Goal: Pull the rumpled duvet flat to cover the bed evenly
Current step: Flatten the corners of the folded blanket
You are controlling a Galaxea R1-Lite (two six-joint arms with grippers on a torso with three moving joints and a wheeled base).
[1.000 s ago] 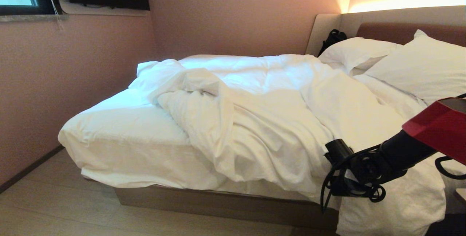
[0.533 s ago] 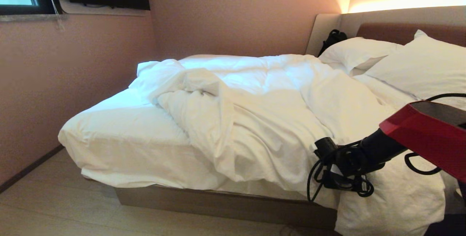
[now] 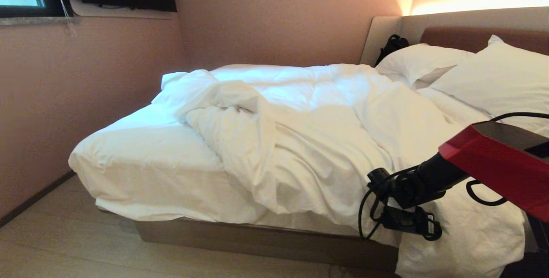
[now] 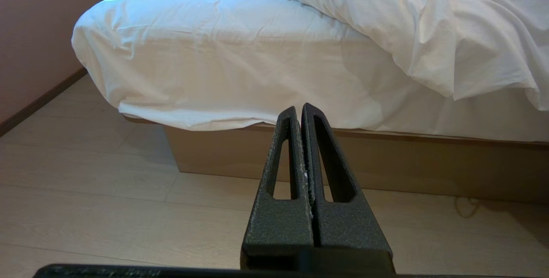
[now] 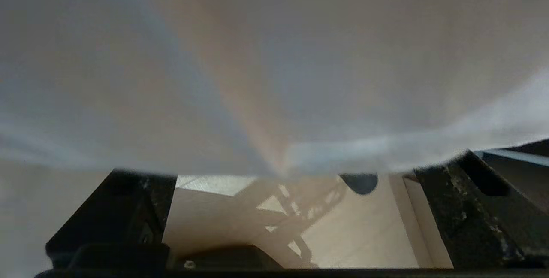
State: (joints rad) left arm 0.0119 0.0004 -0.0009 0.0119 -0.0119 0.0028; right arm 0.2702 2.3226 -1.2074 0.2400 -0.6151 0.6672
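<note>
Right end effector (image 5: 283,209) gapes open against the duvet (image 3: 309,140), gripping nothing; bed (image 3: 141,158) half uncovered, spreading barely begun.

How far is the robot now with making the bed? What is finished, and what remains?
Nothing looks finished: the duvet lies bunched, and the foot end of the bed shows bare sheet. In hand: the right hand is at the duvet's overhanging near edge, fingers spread wide with cloth draped over them, not gripped. The left hand is shut, held up in front of the bed. Left: grip, pull flat toward the foot.
</note>
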